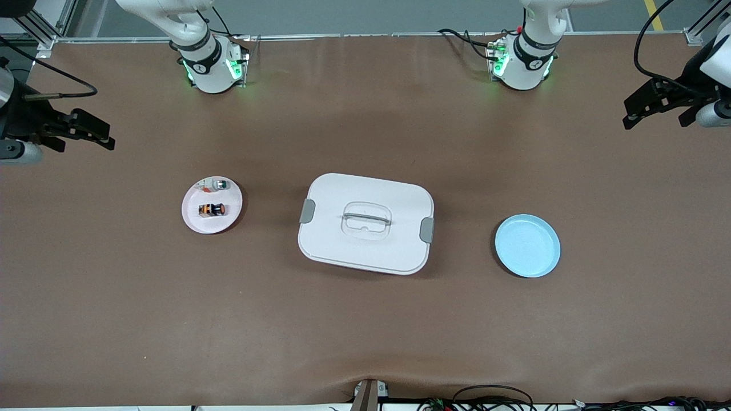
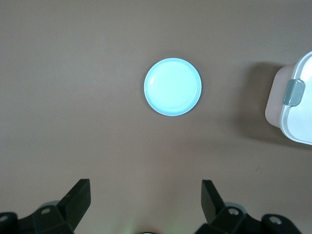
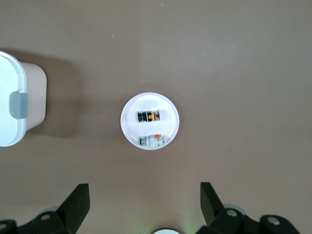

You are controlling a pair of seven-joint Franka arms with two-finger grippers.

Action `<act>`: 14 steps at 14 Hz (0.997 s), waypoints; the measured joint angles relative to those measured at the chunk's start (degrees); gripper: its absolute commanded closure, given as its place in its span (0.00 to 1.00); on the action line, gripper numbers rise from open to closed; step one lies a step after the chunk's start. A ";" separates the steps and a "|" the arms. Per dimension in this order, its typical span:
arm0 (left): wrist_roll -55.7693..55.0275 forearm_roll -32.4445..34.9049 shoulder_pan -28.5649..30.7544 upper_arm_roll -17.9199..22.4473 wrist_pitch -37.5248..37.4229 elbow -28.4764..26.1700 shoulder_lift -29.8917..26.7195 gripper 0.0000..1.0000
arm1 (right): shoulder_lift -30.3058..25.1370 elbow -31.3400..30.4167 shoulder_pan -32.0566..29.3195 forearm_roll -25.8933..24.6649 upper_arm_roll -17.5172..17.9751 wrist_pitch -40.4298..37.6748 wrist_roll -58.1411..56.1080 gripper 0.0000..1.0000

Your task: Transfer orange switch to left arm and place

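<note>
The orange switch (image 1: 212,209) (image 3: 149,116), small and black with orange markings, lies on a round pink plate (image 1: 191,220) (image 3: 127,127) toward the right arm's end of the table. The large white box (image 1: 365,254) (image 2: 298,127) (image 3: 9,132) with grey latches stands shut in the middle. My right gripper (image 1: 85,145) (image 3: 145,186) hangs open and empty high over the table's right-arm end, off to the side of the pink plate. My left gripper (image 1: 655,121) (image 2: 145,184) hangs open and empty high over the left-arm end.
A small silver-grey part (image 1: 217,184) (image 3: 152,141) shares the pink plate, farther from the front camera than the switch. A blue plate (image 1: 526,245) (image 2: 172,87) with nothing on it sits toward the left arm's end. The brown table (image 1: 365,331) spreads wide around these.
</note>
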 measured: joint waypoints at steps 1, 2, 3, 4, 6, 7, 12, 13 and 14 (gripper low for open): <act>0.00 0.00 0.00 0.00 0.00 0.00 0.00 0.00 | 0.49 -0.11 -0.01 -0.01 -0.02 0.01 0.00 0.00; 0.00 0.00 0.00 0.00 0.00 0.00 0.00 0.00 | 1.23 -0.29 -0.05 -0.01 -0.07 0.05 0.00 0.00; 0.00 0.00 0.00 0.00 0.00 0.01 0.00 0.00 | 2.39 -0.64 -0.09 0.00 -0.14 0.06 0.00 0.00; 0.00 0.00 0.00 0.00 0.00 0.02 0.00 0.00 | 4.20 -0.91 -0.21 0.00 -0.23 0.15 0.00 0.00; 0.00 0.00 0.00 0.00 0.00 0.03 0.00 0.00 | 8.00 -0.83 -0.91 -0.15 -0.38 0.94 -0.01 0.00; 0.00 0.00 0.00 0.00 0.00 0.03 0.00 0.00 | 9.32 -0.73 -1.29 -0.33 -0.49 1.33 -0.06 0.00; 0.00 0.00 0.00 0.00 0.00 0.05 0.00 0.00 | 10.53 -0.63 -1.80 -0.32 -0.34 4.00 -0.16 0.00; 0.00 0.00 0.00 0.00 0.00 0.06 0.00 0.00 | 10.55 -1.42 -1.59 -0.32 -0.18 5.14 -0.15 0.00; 0.00 0.00 0.00 0.00 0.00 0.07 0.00 0.00 | 10.59 -3.03 -1.32 -0.30 -0.04 6.86 -0.11 0.00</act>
